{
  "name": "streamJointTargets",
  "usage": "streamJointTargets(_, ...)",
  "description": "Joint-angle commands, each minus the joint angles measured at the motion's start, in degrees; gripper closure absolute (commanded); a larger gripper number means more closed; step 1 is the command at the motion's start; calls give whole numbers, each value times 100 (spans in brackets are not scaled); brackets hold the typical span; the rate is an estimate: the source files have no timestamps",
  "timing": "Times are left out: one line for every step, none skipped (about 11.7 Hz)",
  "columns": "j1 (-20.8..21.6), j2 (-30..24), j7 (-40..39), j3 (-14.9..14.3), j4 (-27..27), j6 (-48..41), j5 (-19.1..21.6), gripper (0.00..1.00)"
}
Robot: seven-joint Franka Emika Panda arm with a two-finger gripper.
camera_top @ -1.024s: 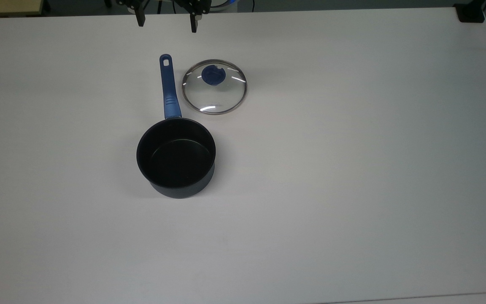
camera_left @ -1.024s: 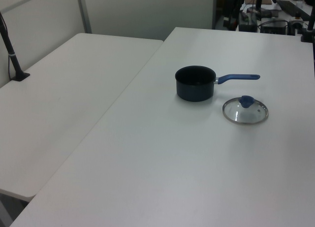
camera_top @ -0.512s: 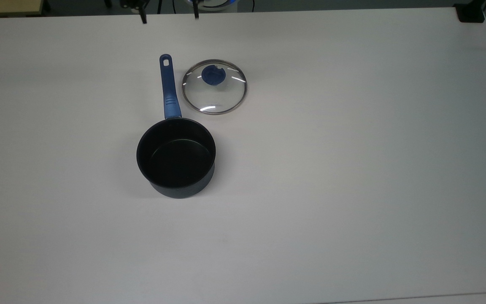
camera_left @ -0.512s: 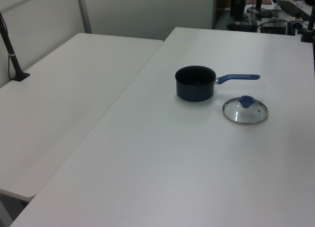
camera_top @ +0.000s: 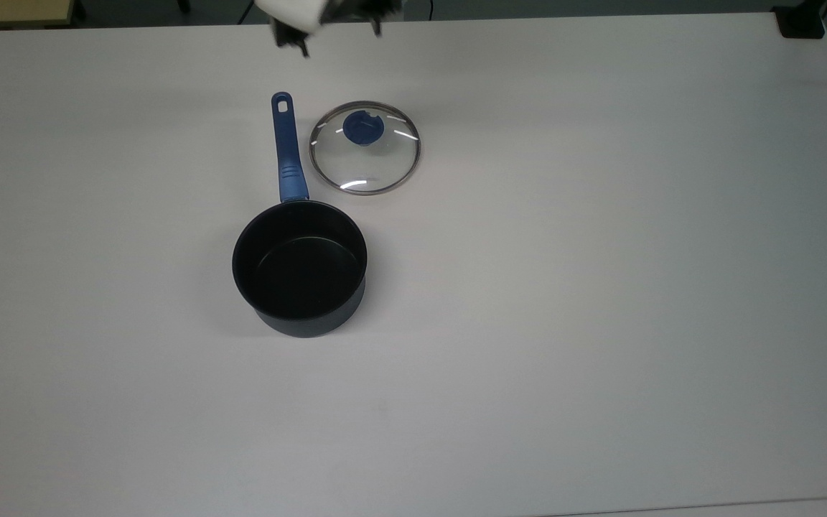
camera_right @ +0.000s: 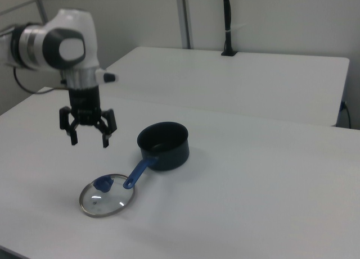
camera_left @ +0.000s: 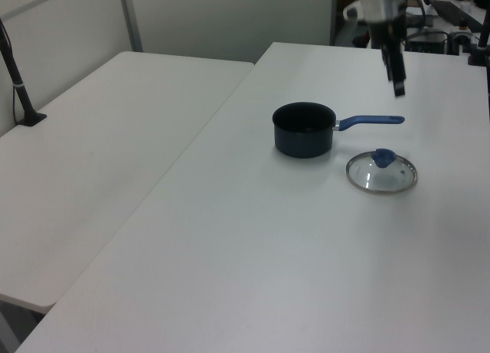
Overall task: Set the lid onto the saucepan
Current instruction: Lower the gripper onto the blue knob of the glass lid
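Claw [camera_right: 89, 141] spread, airborne — lid [camera_right: 107, 195] flat on table below, beside saucepan [camera_right: 163, 145].

White Franka arm with a black two-finger gripper [camera_right: 89, 141]

Above the dark, splayed fingers [camera_right: 105, 140] sits a black hand (claw-like in outline), then a grey ribbed wrist collar, a small white side nub, and a glossy white rounded joint with a dark grey disc.

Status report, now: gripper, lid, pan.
Gripper open, empty, in the air above the table, apart from the lid. Lid flat on table beside pan handle. Pan uncovered. Nothing in the way.
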Motion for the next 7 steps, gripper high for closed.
streamJointTargets(69, -157, 1839, 369, -1246, 1534, -61, 0)
streamJointTargets(17, 78, 2498, 457, -1301, 1792, -53, 0)
streamJointTargets(8, 255, 3097, 466, -1328, 2003, -61, 0)
streamJointTargets(-10, 309, 3546, 466, -1406, 2197, -61, 1)
streamJointTargets(-80, 344, 3768, 466, -1433, 2225, -61, 2)
streamJointTargets(-159, 431, 3849, 466, -1494, 2234, -70, 2)
streamJointTargets(-194, 467, 3954, 466, -1495, 2243, -131, 2)
